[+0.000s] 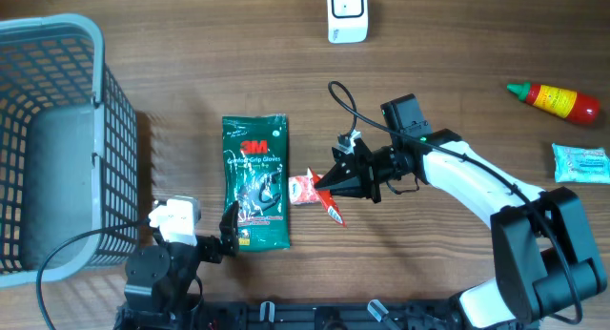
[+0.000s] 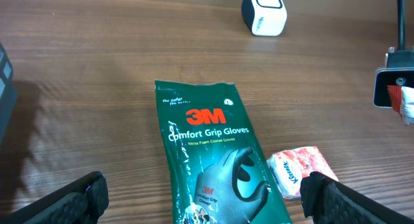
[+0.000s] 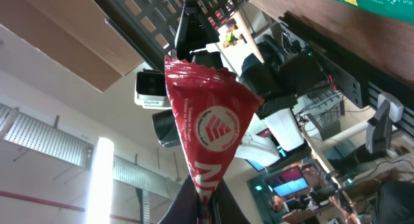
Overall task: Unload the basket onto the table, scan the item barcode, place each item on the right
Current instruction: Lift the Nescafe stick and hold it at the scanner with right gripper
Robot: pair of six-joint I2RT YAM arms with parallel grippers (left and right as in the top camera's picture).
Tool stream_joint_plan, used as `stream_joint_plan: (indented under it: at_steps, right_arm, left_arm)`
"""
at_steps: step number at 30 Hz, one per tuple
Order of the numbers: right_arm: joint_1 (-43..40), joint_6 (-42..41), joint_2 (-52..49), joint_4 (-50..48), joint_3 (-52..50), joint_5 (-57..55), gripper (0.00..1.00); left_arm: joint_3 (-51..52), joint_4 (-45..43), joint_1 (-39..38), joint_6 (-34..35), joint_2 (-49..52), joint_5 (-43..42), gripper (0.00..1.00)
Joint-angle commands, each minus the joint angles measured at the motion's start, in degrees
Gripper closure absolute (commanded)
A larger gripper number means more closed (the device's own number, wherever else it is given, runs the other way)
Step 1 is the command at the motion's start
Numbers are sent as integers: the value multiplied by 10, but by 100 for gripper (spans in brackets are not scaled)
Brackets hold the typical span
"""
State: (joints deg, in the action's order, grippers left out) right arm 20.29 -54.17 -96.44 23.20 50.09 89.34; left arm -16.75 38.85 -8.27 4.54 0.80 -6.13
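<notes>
The right end effector (image 1: 324, 185) pinches the red packet (image 1: 332, 212) over the tabletop's middle; the white scanner (image 1: 346, 13) stands well apart at the far edge; the left end effector (image 2: 207, 201), spread, sits at the near edge, farther from the scanner.

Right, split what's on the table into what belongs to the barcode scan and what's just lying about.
In the job: red sachet, in the right gripper; white scanner.
Lying about: 3M gloves pack; tissue packet; red sauce bottle; blue-white packet; mesh basket.
</notes>
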Motion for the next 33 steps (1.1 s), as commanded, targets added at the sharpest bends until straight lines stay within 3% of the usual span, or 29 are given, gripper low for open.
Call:
stream_joint_plan:
  at_steps: [1,8,19,23,26,30,33]
  right_arm:
    - [0,1,-4,-3,10,35,96]
    - [0,2,-4,-37,10,33,96]
    - [0,29,-4,-304,10,-165,96]
    - [0,161,-4,-313,10,-273,96]
    - [-2,181,-4,-321,10,-362,95]
    - [-17,183,-4,-352,16,-398,96]
    - [-29,228,-4,-317,60,-476,95]
  left_arm:
    - [0,-2,-1,-11,-4,-9,0]
    - [0,-2,-1,-11,-3,-9,0]
    - [0,-2,-1,-11,-3,-9,0]
    - [0,-2,-1,-11,-3,-9,0]
    - [0,-2,-1,-11,-3,-9,0]
    - [0,-2,-1,-11,-3,-9,0]
    - [0,-2,-1,-11,-3,-9,0]
